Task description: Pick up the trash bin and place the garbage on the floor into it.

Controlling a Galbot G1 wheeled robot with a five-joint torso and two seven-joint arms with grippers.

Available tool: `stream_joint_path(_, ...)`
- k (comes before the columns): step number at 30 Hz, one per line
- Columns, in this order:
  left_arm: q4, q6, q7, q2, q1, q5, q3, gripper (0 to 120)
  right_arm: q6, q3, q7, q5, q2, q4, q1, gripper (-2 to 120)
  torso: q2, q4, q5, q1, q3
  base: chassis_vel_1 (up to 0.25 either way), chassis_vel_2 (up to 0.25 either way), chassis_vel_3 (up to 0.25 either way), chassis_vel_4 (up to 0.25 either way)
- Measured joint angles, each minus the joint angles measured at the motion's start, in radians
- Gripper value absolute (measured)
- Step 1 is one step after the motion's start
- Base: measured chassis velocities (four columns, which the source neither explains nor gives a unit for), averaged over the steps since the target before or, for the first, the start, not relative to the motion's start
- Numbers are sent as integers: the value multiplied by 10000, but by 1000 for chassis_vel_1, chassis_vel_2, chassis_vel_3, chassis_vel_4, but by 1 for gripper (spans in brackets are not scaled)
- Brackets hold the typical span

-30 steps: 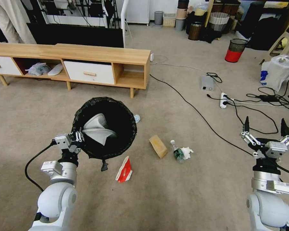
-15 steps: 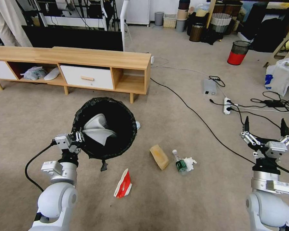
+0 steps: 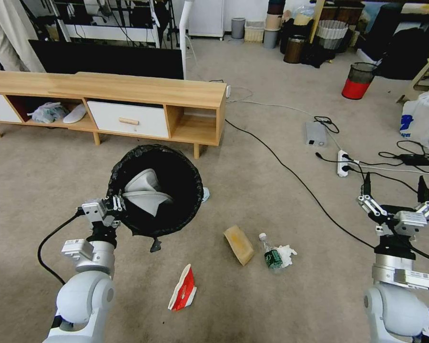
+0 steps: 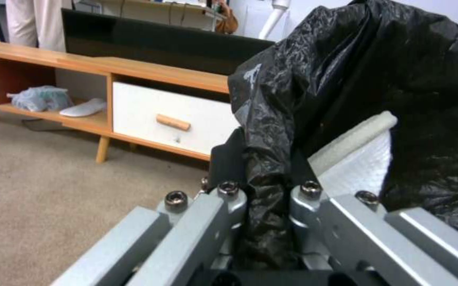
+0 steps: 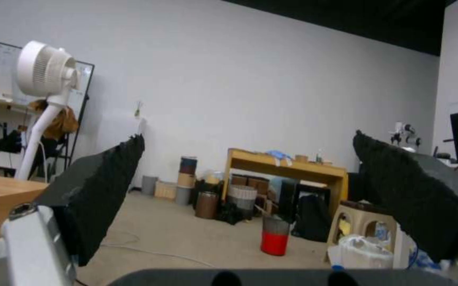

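So the trash bin (image 3: 155, 190) is up off the floor (image 3: 281, 305), tilted so its mouth faces the head camera, black liner all crinkly around the rim. The left hand (image 3: 113, 206) is clamped on the left edge of that rim; in the left wrist view you can see the fingers (image 4: 228, 167) pinching a fold of the black bag (image 4: 377, 79) between them. There's a white padded sheet thing (image 3: 145, 193) sitting inside the bin, and a knotted bag tail (image 3: 154, 245) dangles under it.

The garbage is on the carpet just right of and below the bin. A red-and-white snack bag (image 3: 183, 288) lies nearest the robot, roughly under the bin. A brown paper bag (image 3: 239, 244) sits further right, and just beside that is a clear bottle (image 3: 270, 251) with a green label, a white tissue (image 3: 287, 252) touching it. A bit of pale blue face mask (image 3: 205, 193) peeks out from behind the bin's right edge.

The right hand (image 3: 394, 190) hangs in the air off to the right, well apart from the litter, fingers spread wide with nothing between them; the right wrist view shows the two black pads (image 5: 101, 186) far apart.

Further back there's a wooden cabinet (image 3: 128, 105) with a white drawer, a black cable (image 3: 291, 166) running across the carpet, a power strip (image 3: 342, 163), and a red bin (image 3: 357, 81) with a mesh top.
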Motion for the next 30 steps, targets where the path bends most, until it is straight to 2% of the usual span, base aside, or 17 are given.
stream_joint_path(21, -78, 80, 90, 7, 21, -259, 36, 4, 64, 15, -138, 46, -6, 0, -8, 100, 0, -1, 0, 0, 0, 0, 0, 0, 0)
stream_joint_path(30, -81, 77, 90, -14, 12, -234, 52, 4, 76, 15, -206, 49, -18, 10, 1, 100, 0, 0, 0, 0, 0, 61, 68, 55, 62)
